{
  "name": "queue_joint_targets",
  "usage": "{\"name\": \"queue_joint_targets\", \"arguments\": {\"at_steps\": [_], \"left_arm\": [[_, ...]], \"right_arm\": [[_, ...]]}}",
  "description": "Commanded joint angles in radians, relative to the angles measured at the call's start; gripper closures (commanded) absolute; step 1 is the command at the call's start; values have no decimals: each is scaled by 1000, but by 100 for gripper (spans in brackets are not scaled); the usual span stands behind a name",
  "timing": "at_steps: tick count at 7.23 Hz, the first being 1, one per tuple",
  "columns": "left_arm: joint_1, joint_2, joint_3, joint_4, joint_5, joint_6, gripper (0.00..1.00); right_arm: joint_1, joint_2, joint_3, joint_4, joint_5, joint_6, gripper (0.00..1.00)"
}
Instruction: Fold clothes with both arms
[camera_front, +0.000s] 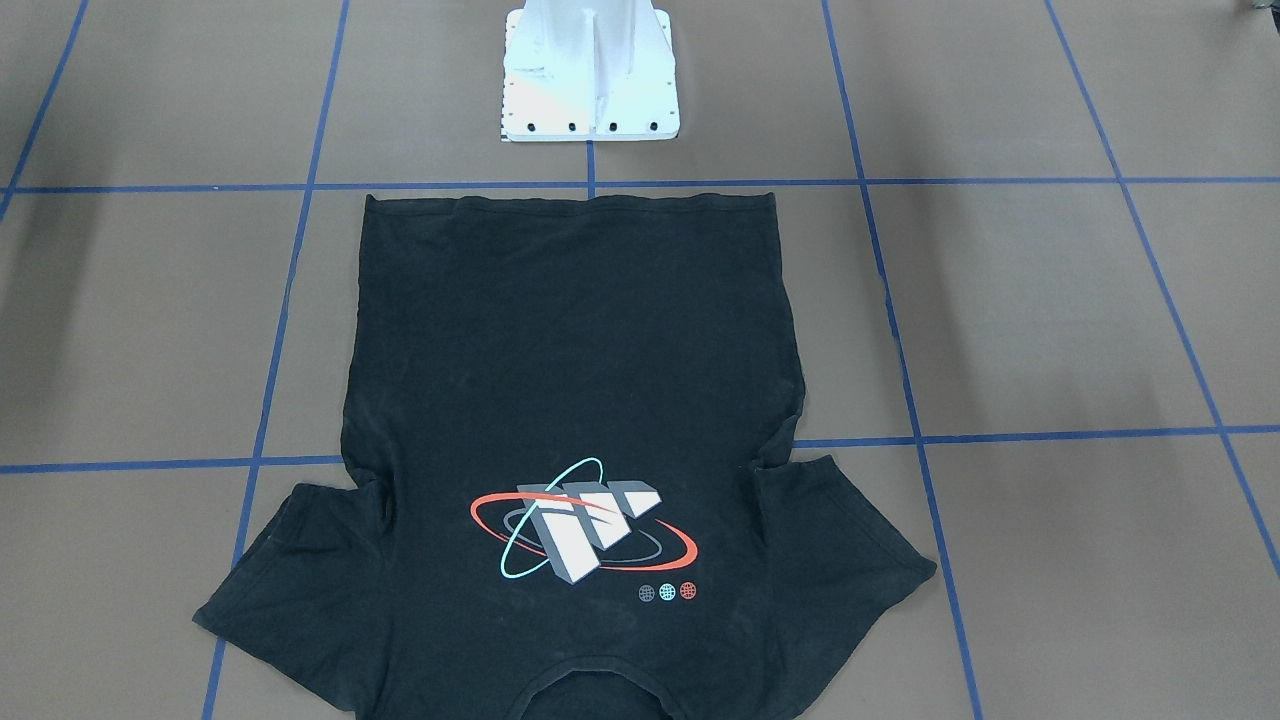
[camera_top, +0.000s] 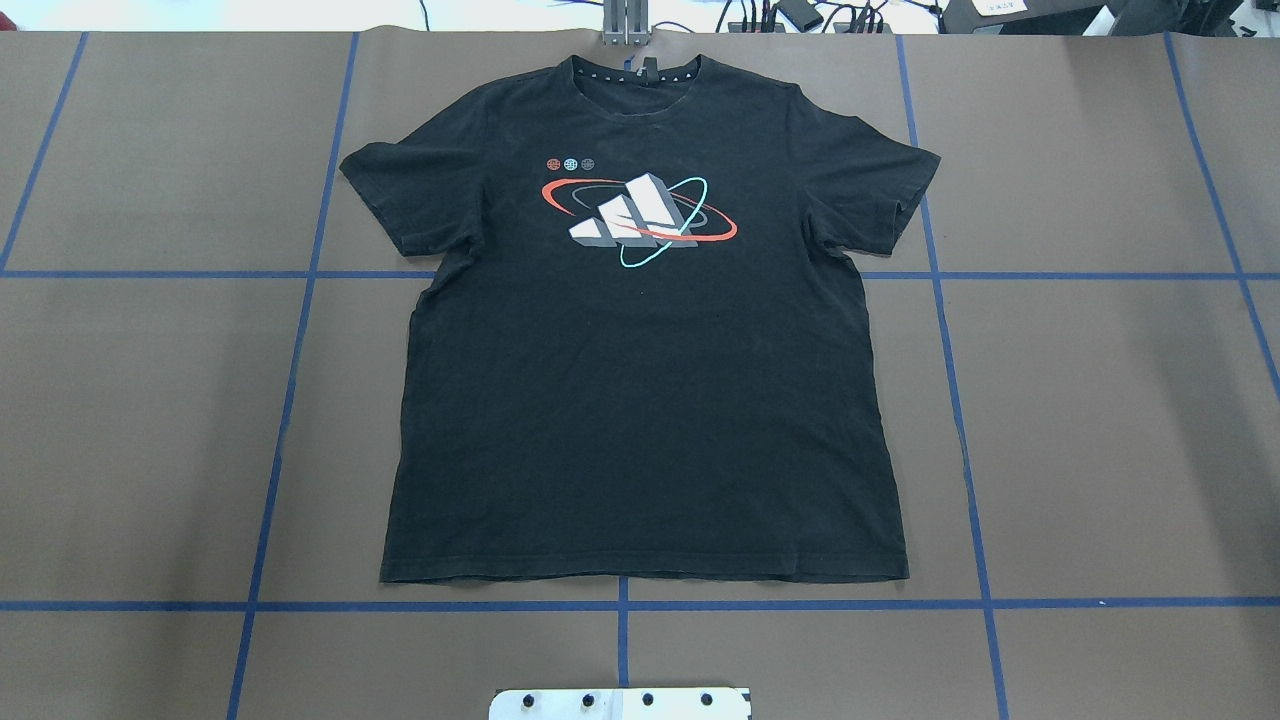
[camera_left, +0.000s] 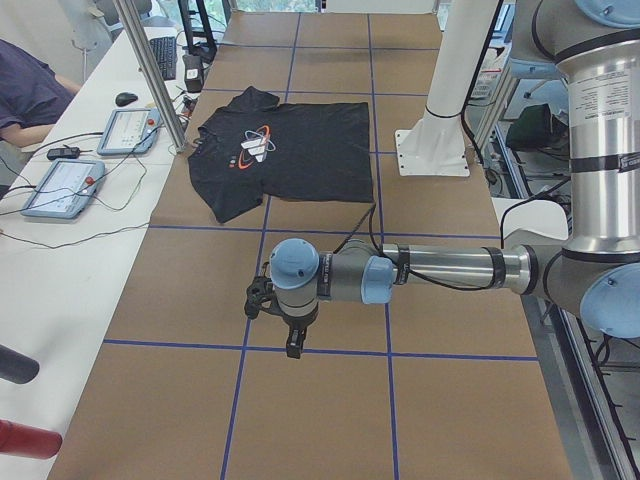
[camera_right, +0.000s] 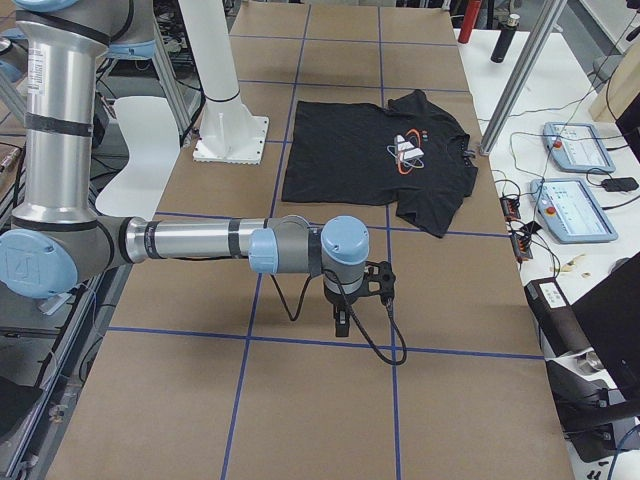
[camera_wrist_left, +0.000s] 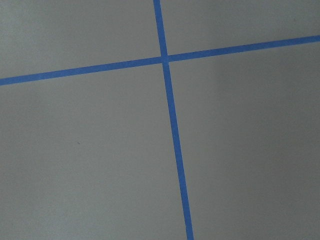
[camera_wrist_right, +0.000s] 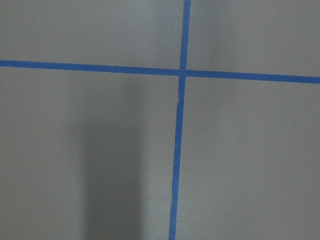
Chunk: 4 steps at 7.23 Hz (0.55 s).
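Black T-shirt (camera_front: 570, 380) lies flat, print up, on the brown counter (camera_front: 1050, 320), its hem towards the white pedestal (camera_front: 590, 70). Overhead, both sleeves are spread out. From the left end, the left fingers (camera_left: 292, 346) hang over bare counter, well apart from it; their opening cannot be told. From the right end, the right fingers (camera_right: 342, 324) look likewise. Wrist views show only bare counter and blue tape (camera_wrist_left: 172, 150).

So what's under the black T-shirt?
The brown table, with blue tape lines running in beneath the T-shirt. It lies flat, but its cloth hides anything thin underneath.
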Motion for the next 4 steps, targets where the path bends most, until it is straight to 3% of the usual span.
{"name": "queue_joint_targets", "arguments": {"at_steps": [1, 4], "left_arm": [[5, 0, -19, 1, 0, 0, 0], [11, -5, -71, 0, 0, -1, 0]], "right_arm": [[-1, 0, 1, 1, -2, 0, 0], [-3, 9, 4, 43, -2, 0, 0]]}}
